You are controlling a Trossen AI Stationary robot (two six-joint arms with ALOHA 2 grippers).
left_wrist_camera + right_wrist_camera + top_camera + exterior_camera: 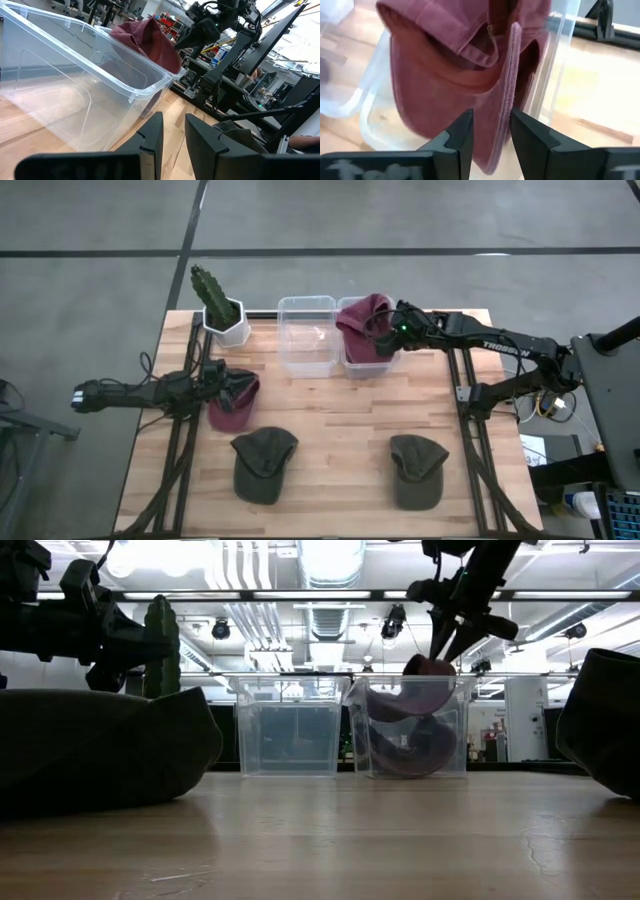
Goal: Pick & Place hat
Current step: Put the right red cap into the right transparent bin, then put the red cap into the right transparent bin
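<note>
Over the right clear bin (352, 362), the right end effector (383, 332) pinches a maroon cap (362, 320) half inside. Lower it fully, then let go. The left end effector (222, 383), fingers narrow, hovers well above another maroon cap (232, 408).

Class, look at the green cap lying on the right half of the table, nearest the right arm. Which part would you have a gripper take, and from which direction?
Grip the green cap on its flat brim, the end away from the bins, coming straight down from above. In the high view the brim looks thin enough for two fingers, while the domed crown seems too broad and soft. The right gripper is at the maroon hat in the right bin.
</note>
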